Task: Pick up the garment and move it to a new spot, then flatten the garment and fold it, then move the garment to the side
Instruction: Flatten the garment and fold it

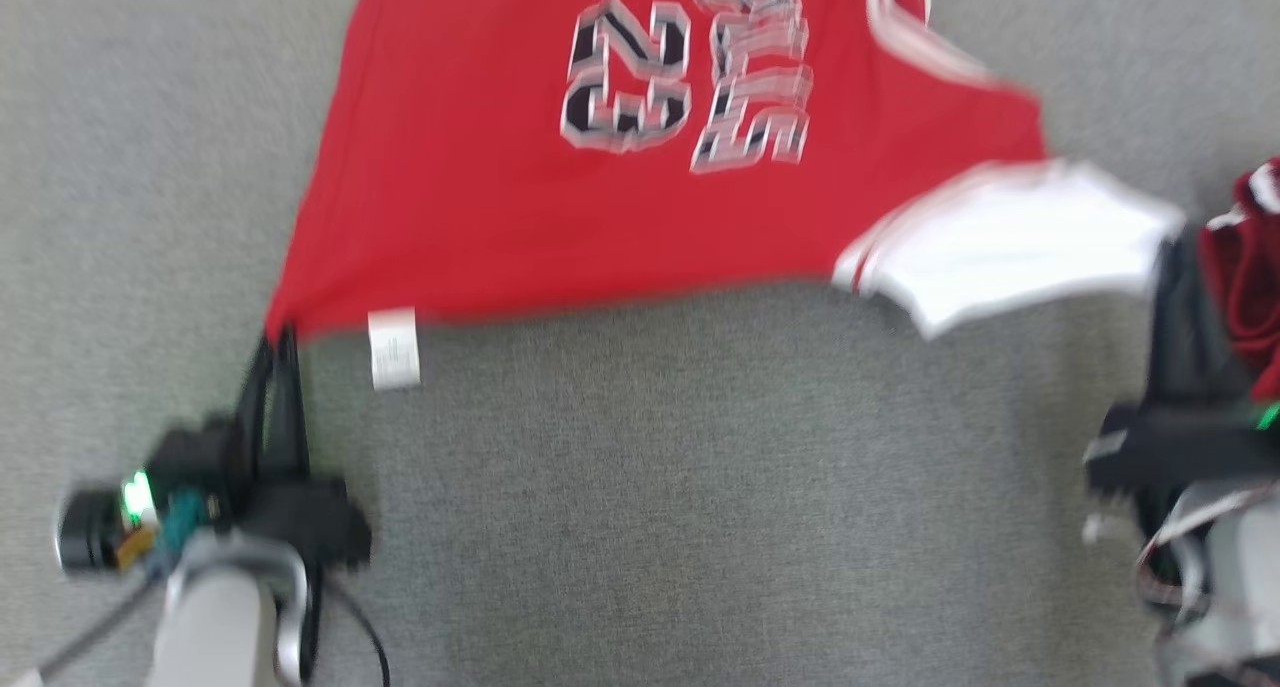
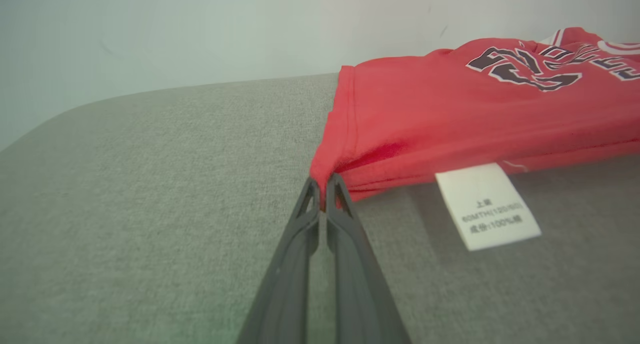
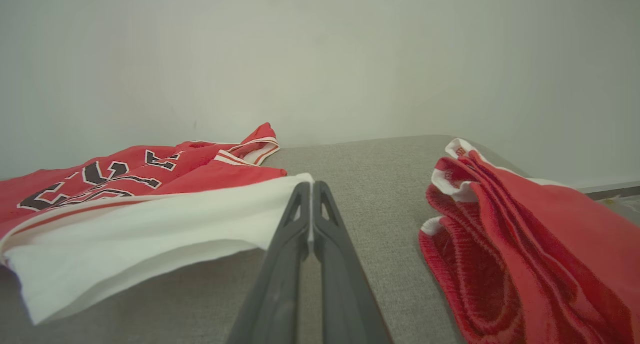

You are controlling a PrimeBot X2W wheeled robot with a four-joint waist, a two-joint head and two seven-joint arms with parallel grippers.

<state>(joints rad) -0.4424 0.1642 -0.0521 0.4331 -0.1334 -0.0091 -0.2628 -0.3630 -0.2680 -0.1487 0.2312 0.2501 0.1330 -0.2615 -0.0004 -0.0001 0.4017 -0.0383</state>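
Observation:
The garment (image 1: 560, 197) is a red jersey with the number 23, black-and-white lettering and white sleeves, spread over the grey surface. A white care label (image 1: 393, 348) hangs from its near edge. My left gripper (image 1: 277, 339) is shut on the garment's near left hem corner (image 2: 325, 171), its tips pinching the red cloth. My right gripper (image 3: 311, 186) is shut on the edge of the white sleeve (image 3: 165, 219), which lifts off the surface. In the head view the right gripper's fingers (image 1: 1175, 307) reach up to that sleeve (image 1: 1010, 242).
A second, crumpled red garment with white trim (image 3: 515, 249) lies just right of my right gripper, at the right edge of the head view (image 1: 1245, 267). The grey fabric surface (image 1: 700, 487) ends at a pale wall (image 3: 320, 58) behind.

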